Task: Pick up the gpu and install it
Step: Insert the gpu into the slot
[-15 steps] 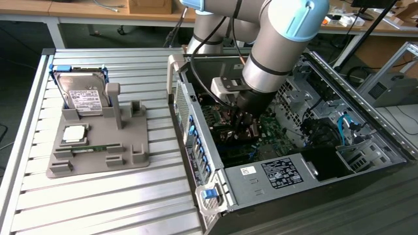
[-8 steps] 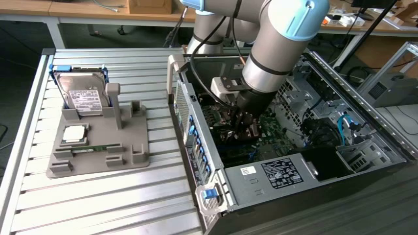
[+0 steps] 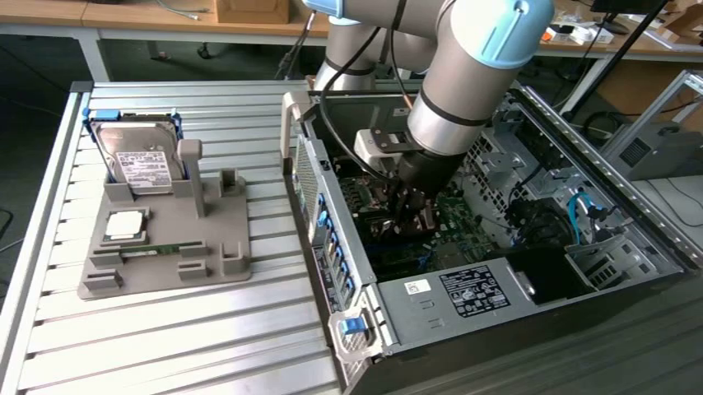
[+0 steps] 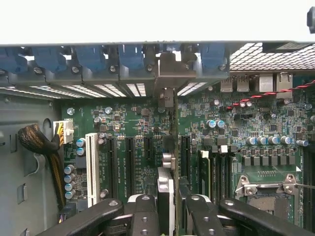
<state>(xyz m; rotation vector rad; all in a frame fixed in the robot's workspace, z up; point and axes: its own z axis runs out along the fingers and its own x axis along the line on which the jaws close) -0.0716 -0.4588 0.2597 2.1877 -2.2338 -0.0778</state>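
One ribbed metal table [image 3: 165, 329] carries everything here, its silver slats running across, with wooden desks and cables at the back of the room. On the exterior view's left sits a grey plastic holder [image 3: 165, 247], blocky and moulded, with a silver hard drive [image 3: 141, 160] propped upright in it, a square silver chip [image 3: 124, 226] lying flat and a narrow green memory stick [image 3: 165, 248] set along a groove. On the exterior view's right lies an open computer case [image 3: 495, 239], dark steel with perforated panels, its green motherboard [image 4: 128, 123] facing up. The arm reaches down into the case, and the gripper [image 4: 166, 201] is partly closed, its black fingers [image 4: 142, 211] pinching the gpu [image 4: 166, 147] from both sides. The card stands on edge, seen as a thin dark line running away from the fingers, with its silver metal bracket [image 4: 170, 73] up against the row of blue slot clips [image 4: 130, 56] on the case's rear wall. It sits in line with a slot among the black expansion slots [image 4: 91, 167]; whether it is fully seated I cannot tell.
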